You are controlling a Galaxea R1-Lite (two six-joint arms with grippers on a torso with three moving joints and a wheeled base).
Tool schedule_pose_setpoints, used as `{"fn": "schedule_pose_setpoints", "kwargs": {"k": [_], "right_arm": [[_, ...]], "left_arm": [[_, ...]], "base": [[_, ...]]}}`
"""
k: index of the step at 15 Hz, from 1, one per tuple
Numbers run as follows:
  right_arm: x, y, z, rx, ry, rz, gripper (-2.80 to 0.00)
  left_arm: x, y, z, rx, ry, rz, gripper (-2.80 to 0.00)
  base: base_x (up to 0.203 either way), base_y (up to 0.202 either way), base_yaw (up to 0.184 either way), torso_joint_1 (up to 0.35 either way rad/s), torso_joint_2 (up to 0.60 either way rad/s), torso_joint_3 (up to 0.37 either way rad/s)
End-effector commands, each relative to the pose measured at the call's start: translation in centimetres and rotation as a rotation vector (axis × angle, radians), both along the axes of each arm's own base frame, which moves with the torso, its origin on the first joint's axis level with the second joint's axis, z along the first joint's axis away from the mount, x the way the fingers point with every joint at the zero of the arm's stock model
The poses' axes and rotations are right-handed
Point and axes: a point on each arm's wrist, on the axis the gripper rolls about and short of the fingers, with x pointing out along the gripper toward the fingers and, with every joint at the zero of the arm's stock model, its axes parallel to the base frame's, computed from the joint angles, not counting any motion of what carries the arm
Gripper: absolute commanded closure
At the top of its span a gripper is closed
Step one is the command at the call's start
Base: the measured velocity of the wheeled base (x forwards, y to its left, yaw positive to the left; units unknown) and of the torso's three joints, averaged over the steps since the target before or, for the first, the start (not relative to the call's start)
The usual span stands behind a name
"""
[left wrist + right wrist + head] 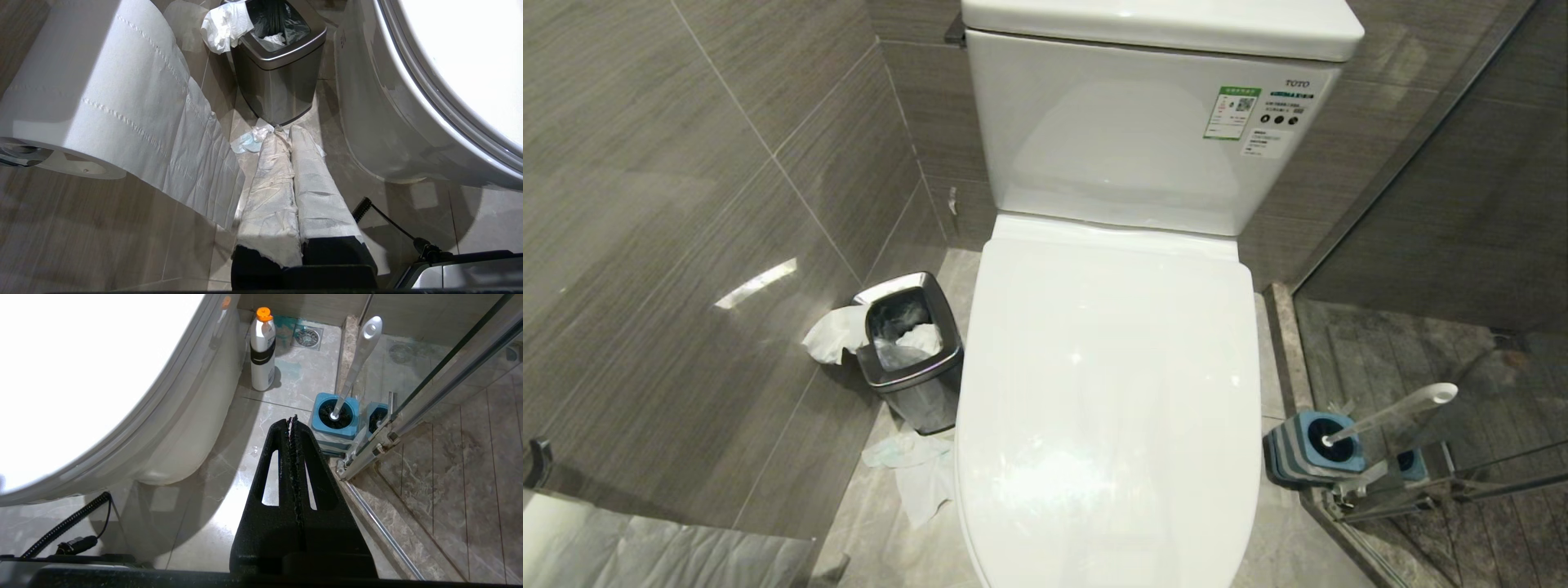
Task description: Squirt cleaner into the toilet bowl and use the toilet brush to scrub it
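Closed and nearest, the white toilet bowl [1107, 392] fills the middle, lid down. Right of it the toilet brush [1390, 415] stands in its blue holder [1311, 457] by the glass door. Left sits the steel bin [911, 351]. Left pincer [291, 134], paper-wrapped, and right pincer [293, 422] hang empty, fingers pressed together.

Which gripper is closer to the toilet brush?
Right. The right gripper, shut, points at the toilet brush in its holder. The left gripper, shut, is across the toilet, near the bin.
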Motion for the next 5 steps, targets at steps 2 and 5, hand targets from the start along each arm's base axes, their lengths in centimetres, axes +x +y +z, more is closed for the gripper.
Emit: {"fn": "schedule_pose_setpoints", "kwargs": {"k": [2,5], "right_arm": [[0.01,0.00,0.00,0.002,0.002,0.002,0.00],[0.01,0.00,0.00,0.006,0.002,0.001,0.00]], "left_arm": [[0.02,0.00,-0.09,0.001,0.003,0.000,0.00],[0.02,0.00,-0.09,0.000,0.003,0.000,0.00]], "base": [[0.000,0.000,0.000,0.000,0.00,0.000],[0.000,0.000,0.000,0.000,0.00,0.000]]}}
